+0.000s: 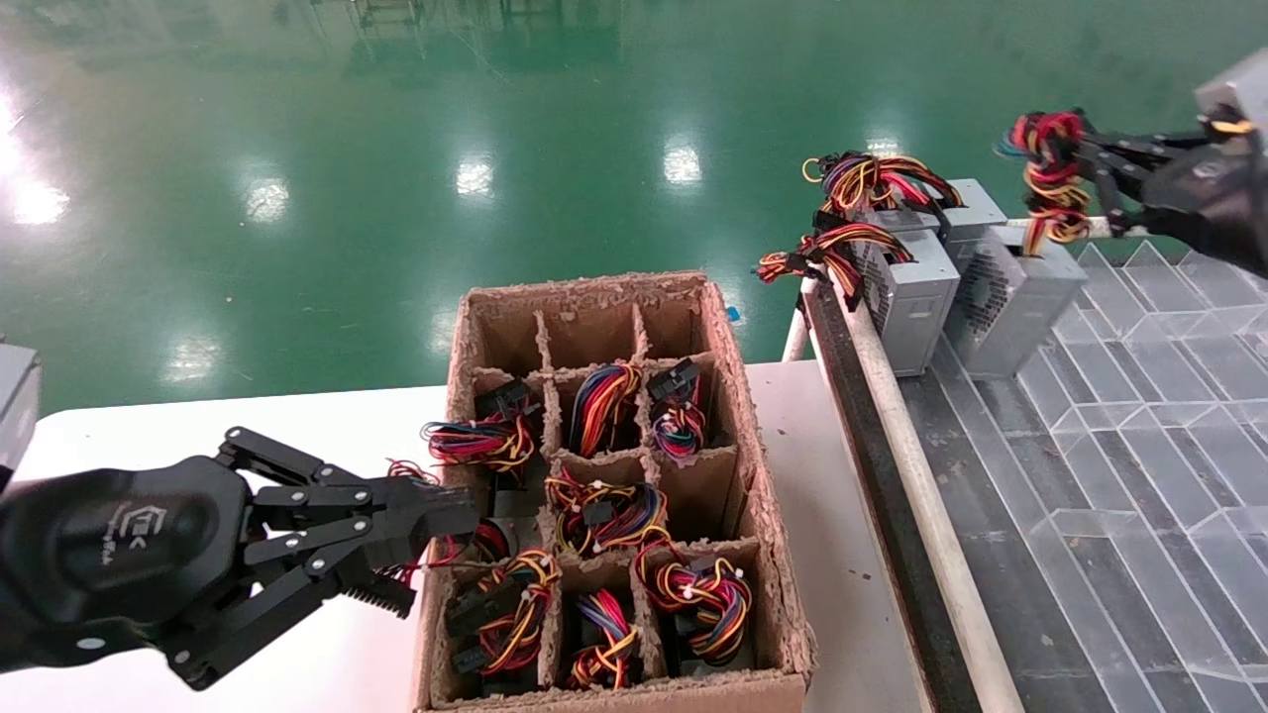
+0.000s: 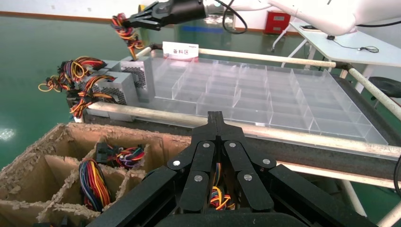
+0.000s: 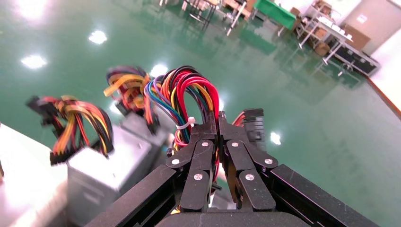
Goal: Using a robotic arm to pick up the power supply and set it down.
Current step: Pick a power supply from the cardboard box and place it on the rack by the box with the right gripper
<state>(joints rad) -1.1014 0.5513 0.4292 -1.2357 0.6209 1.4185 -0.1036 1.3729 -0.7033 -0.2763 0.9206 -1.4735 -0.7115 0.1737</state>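
Over the clear tray [image 1: 1139, 416], the right hand [image 1: 1085, 163] pinches the supply's [image 1: 1020, 297] wire bundle [image 1: 1050, 168] — box standing on the tray beside two others. Set-down looks nearly done; next, release. Left hand [image 1: 436, 525] — pressed together on wires at the carton [image 1: 773, 555].

Head cam: high, looking forward and down over the cardboard divider box [image 1: 604, 475] and clear tray rack [image 1: 1139, 416]. Left wrist cam: low behind its own fingers, close over the box [image 2: 56, 161], facing across to the rack [image 2: 265, 94]; shares both with head view. Right wrist cam: very close behind its fingers, facing the green floor [image 3: 307, 85]; overlap probably just the grey boxes [image 3: 104, 165].
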